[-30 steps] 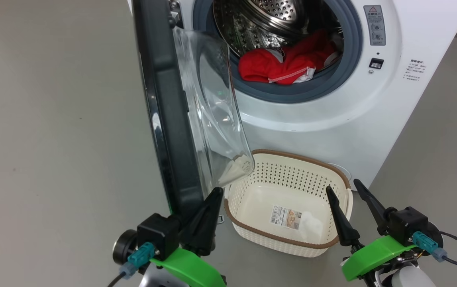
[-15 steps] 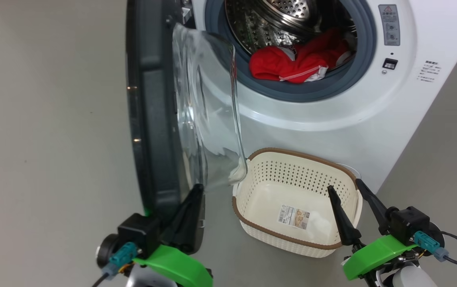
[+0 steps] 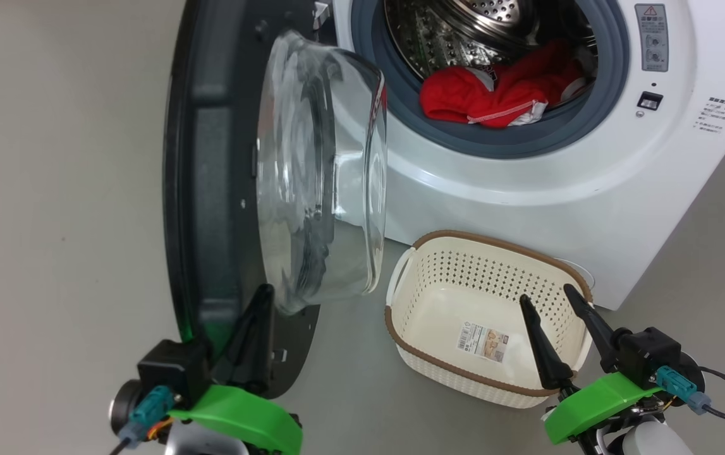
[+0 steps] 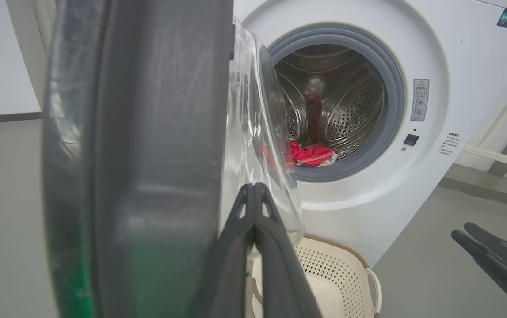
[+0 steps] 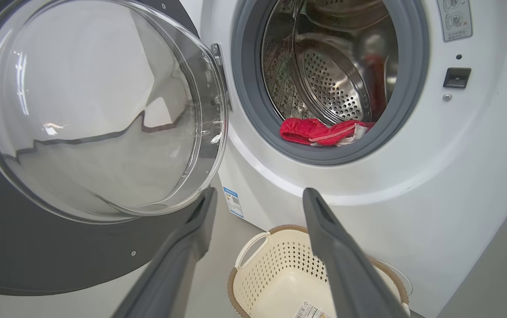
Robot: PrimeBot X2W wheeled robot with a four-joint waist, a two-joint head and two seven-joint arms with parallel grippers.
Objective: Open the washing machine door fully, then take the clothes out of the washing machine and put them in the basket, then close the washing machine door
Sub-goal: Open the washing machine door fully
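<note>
The washing machine door (image 3: 210, 158) stood wide open, its glass bowl bulging toward the washing machine (image 3: 526, 189). The left gripper (image 3: 262, 302) sat low beside the door's inner face, jaws clenched together on nothing; contact could not be told. Red clothes (image 3: 495, 95) lay at the drum's front lip. The right gripper (image 3: 545, 294) hung over the cream basket (image 3: 463, 272) on the floor (image 3: 52, 189), jaws released and empty.

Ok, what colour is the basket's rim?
Brown, running around the cream basket; the head view shows it best.
</note>
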